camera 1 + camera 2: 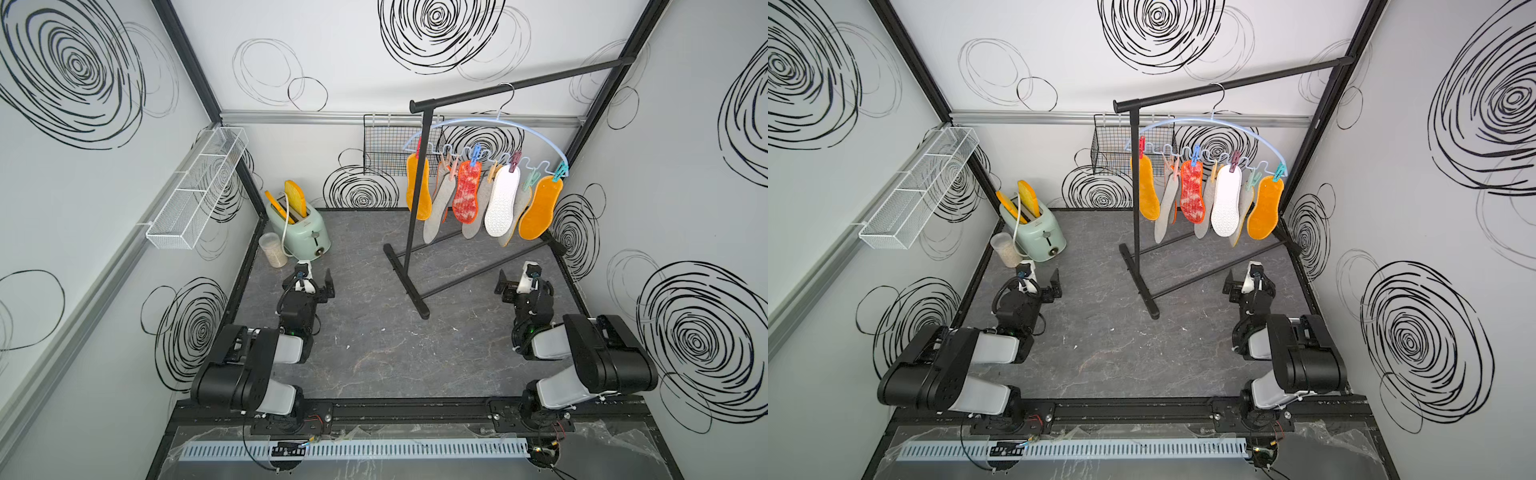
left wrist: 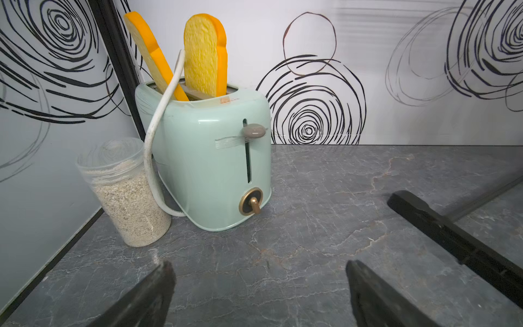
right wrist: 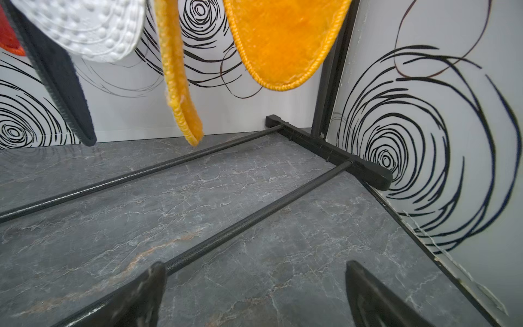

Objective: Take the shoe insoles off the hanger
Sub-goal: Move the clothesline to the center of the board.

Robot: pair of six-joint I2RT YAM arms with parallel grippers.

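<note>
Shoe insoles (image 1: 503, 199): pegged on the hanger (image 1: 478, 120), above and beyond both grippers.
Left gripper (image 2: 259, 271): jaws wide, empty, facing the toaster (image 2: 209, 158).
Right gripper (image 3: 254, 271): jaws wide, empty, nearer the insoles.

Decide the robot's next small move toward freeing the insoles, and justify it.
Probably lift the right gripper toward the end orange insole: it hangs nearest that arm, pegged to the hanger, and the gripper sits low, open and empty.

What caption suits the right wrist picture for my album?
Open right gripper over the grey table, orange insole and white insole dangling above floor bars of the black rack.
</note>
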